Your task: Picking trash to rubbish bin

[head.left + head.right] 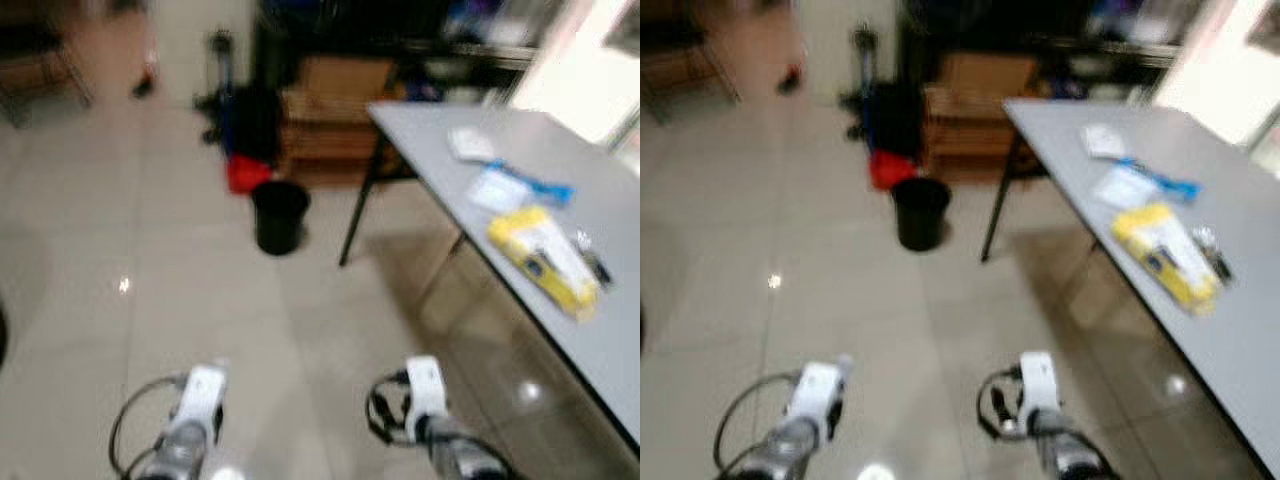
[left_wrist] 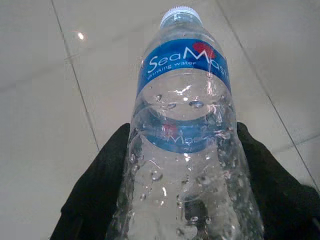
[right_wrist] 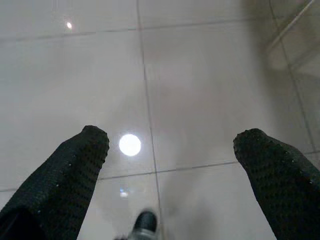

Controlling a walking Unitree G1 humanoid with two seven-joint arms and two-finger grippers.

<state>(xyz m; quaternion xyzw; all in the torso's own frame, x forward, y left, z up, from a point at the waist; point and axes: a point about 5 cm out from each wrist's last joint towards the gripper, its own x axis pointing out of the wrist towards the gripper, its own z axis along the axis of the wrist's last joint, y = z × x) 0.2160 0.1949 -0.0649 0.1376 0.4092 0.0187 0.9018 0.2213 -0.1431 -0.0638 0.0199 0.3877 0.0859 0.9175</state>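
My head views are blurred, so small things on the worktop [image 1: 560, 150] ahead and to the right of my right hand are hard to read: a yellow packet [image 1: 545, 260], a pale wrapper with a blue strip [image 1: 505, 187], a white scrap [image 1: 470, 143] further back, and something small and dark beside the packet that I cannot identify. The worktop's far side runs out of the frame. Both my forearms are cut off at the lower edge of those views.

My left hand [image 2: 185, 200] is clenched around a clear water bottle [image 2: 185, 145] with a blue label and white cap; its black fingers [image 2: 100, 185] show on either side of the bottle body, whose lower end is cut off. Droplets cling inside the plastic. Beyond the cap lies pale tiled floor [image 2: 45, 115].

My right hand [image 3: 170, 165] is spread wide with nothing between its two black fingers [image 3: 70, 175], hanging over bare tiles with a lamp reflection. A small dark-and-silver object at the lower edge there is too cut off to name.

The black rubbish bin [image 1: 279, 215] stands on the floor well ahead of both hands, near the worktop's leg [image 1: 357, 215], with a red item [image 1: 245, 173] and brown boxes [image 1: 330, 120] just behind it. Open tile stretches between my hands and the bin; the worktop's edge [image 1: 470, 250] bounds that room on the right.
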